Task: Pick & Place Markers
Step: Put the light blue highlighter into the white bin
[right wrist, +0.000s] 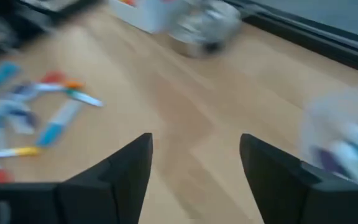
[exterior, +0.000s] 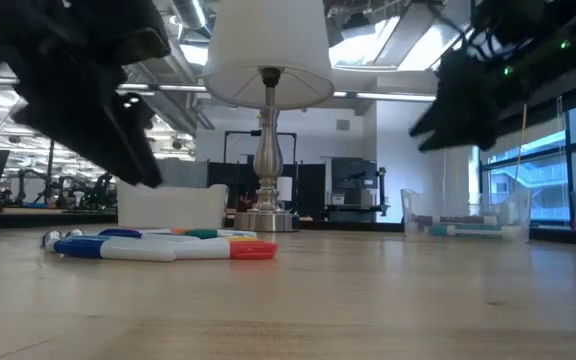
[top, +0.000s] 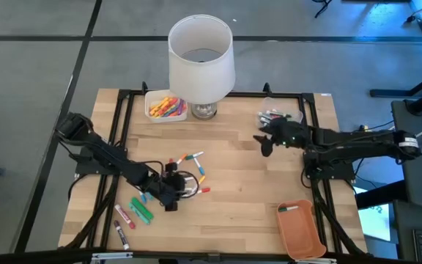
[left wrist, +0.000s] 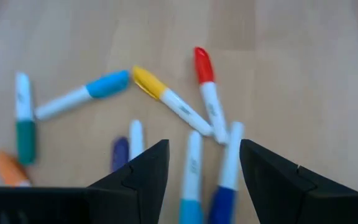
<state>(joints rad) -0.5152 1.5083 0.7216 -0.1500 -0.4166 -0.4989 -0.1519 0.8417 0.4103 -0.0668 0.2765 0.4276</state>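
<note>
The left gripper (top: 169,192) sits low over a bunch of markers (top: 190,173) near the middle of the table (top: 240,183). Its jaws are part open and hold nothing, and two blue-ended markers lie between its fingers (left wrist: 145,171) in the left wrist view. Close ahead of them lie a red-capped marker (left wrist: 206,84), a yellow-capped one (left wrist: 166,96) and a blue-capped one (left wrist: 82,93). More markers, green (top: 143,210) and purple ones (top: 122,225), lie near the front left of the table. A white tub (top: 165,105) at the back holds orange and yellow markers, next to a lamp (top: 201,62). The right gripper (top: 264,146) is up in the air near the back right of the table, beside a clear box (top: 280,115) with markers in it. Its jaws are apart and hold nothing. An orange tray (top: 300,230) sits at the front right with one marker at its far end.
</note>
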